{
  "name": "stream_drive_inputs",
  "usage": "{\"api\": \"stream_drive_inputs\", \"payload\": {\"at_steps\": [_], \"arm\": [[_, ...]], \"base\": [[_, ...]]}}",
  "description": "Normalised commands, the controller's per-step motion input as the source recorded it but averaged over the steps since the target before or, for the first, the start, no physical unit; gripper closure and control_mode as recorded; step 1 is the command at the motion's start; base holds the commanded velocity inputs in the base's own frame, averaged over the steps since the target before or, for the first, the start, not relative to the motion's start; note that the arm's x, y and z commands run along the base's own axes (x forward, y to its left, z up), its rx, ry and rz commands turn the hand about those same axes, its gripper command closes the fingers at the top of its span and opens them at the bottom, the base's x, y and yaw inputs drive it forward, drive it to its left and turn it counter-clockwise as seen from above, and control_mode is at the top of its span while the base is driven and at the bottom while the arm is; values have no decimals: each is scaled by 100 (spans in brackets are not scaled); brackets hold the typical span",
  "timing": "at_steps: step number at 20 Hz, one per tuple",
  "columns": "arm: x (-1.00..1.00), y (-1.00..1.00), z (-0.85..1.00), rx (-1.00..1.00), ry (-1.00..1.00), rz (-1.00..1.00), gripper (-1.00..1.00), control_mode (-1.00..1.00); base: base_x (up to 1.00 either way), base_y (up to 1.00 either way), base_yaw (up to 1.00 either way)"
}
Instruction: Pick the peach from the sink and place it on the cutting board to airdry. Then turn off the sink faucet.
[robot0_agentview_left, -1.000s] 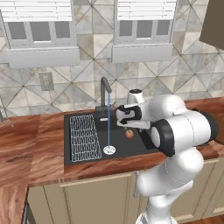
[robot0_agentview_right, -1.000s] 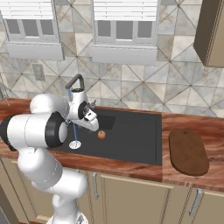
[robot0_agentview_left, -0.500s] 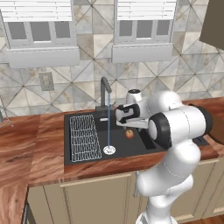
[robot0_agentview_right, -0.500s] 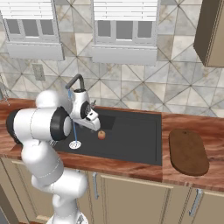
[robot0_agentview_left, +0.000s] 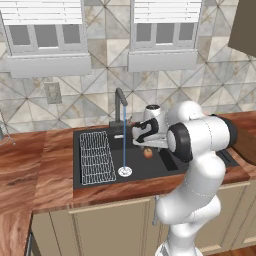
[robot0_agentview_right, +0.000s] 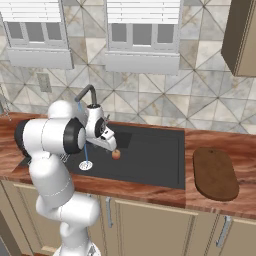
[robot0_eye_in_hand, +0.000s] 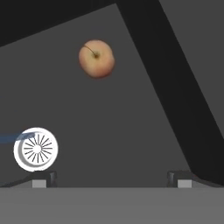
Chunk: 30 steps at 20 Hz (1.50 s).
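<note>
1. We're hanging over the sink (robot0_agentview_right: 170, 150) with the hand (robot0_eye_in_hand: 111, 177) spread as wide as it goes and nothing in it. In the hand view the two fingertips (robot0_eye_in_hand: 41, 178) sit far apart at the bottom corners.

2. The peach (robot0_eye_in_hand: 96, 58) lies on the dark basin floor, apart from everything else. From the hand it's ahead along the pointing direction and a bit off-centre, toward the left fingertip's side of the gap. So we reckon the next move is push forward and down, with a small sideways nudge to get it between the fingers.

3. From the right base view the peach (robot0_agentview_right: 116, 154) sits just beyond and below the hand (robot0_agentview_right: 107, 141), near but not touching. The left base view agrees: peach (robot0_agentview_left: 148, 153) just under the hand (robot0_agentview_left: 142, 136).

4. No long axis to fuss over, it's pretty much round. Orange-red skin with a paler yellow patch, and the stem dimple with a thin stem points up at the camera. Probably rolls if we bump it, so we'd close evenly.

5. The white drain disc (robot0_eye_in_hand: 36, 148) is off to the side, well apart from the peach, with water from the faucet (robot0_agentview_left: 120, 104) landing on it.

6. The board (robot0_agentview_right: 215, 173) waits on the tabletop (robot0_agentview_right: 220, 140) beyond the sink's far end, well apart from us.
</note>
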Motion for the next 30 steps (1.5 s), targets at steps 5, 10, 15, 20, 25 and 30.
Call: {"api": "stream_drive_inputs", "payload": {"at_steps": [5,10,15,20,25,30], "arm": [[8,-17,-14,0,0,0,-100,-100],[10,-14,-16,0,0,0,-100,-100],[15,-3,-18,0,0,0,-100,-100],[20,0,-16,0,0,0,-100,-100],[16,-2,-8,0,0,0,-100,-100],[15,-4,-1,0,0,0,-100,-100]], "base": [[0,0,0],[0,0,0],[0,0,0],[0,0,0],[0,0,0],[0,0,0]]}}
